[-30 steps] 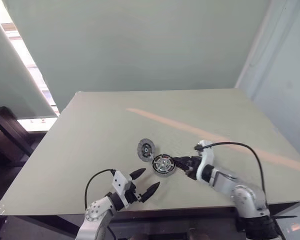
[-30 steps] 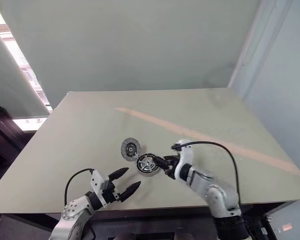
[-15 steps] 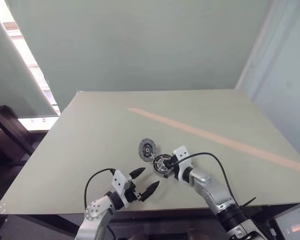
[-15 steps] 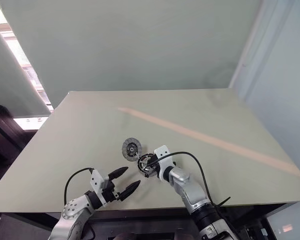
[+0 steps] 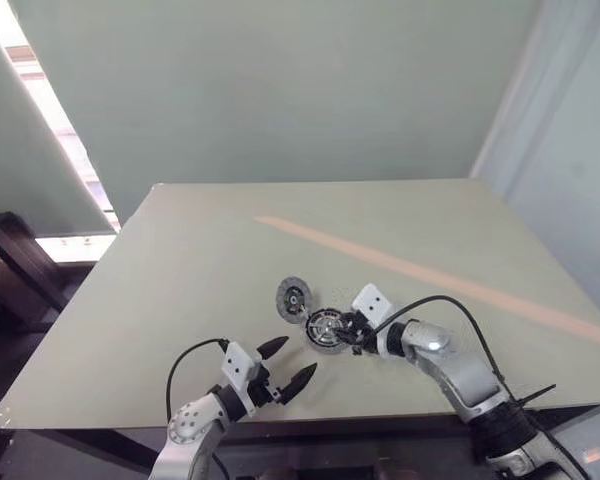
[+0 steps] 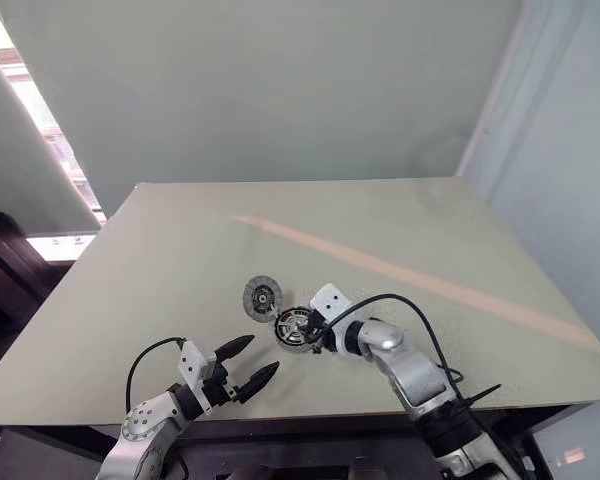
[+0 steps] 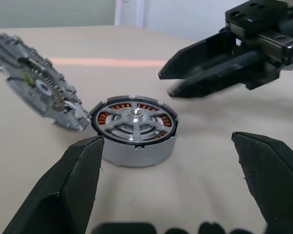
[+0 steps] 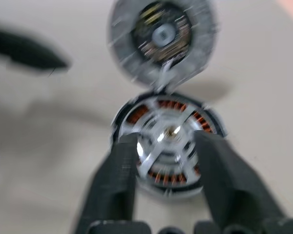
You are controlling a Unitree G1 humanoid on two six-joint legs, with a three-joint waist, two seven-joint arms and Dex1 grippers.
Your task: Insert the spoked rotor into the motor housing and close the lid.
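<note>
Across a broad, pale greenish-beige table point(image 5: 210, 250), a faint orange stripe point(image 5: 400, 262) runs diagonally from the middle toward the far right edge. Behind the table stands a plain pale green wall, and a bright window strip lies to the table's left.

Near the table's front edge sits the motor housing point(image 5: 327, 329), a thick round part with copper-brown windings. The spoked rotor point(image 7: 135, 119), a shiny silver wheel, already lies seated inside the housing, its hub at the centre. The lid point(image 5: 293, 298), a flat grey disc with a dark middle, stands tilted on edge, leaning against the housing's far-left side and touching it.

To the right of the housing, the right gripper point(image 8: 165, 146) reaches in on its arm, with a black cable point(image 5: 450, 305) looping above the arm. Its two black fingers are parted and straddle the housing's near rim, not visibly clamped on anything.

In front of the housing and to its left, the left gripper point(image 5: 290, 365) hovers near the table's front edge, its fingers spread wide and holding nothing, pointing toward the housing.
</note>
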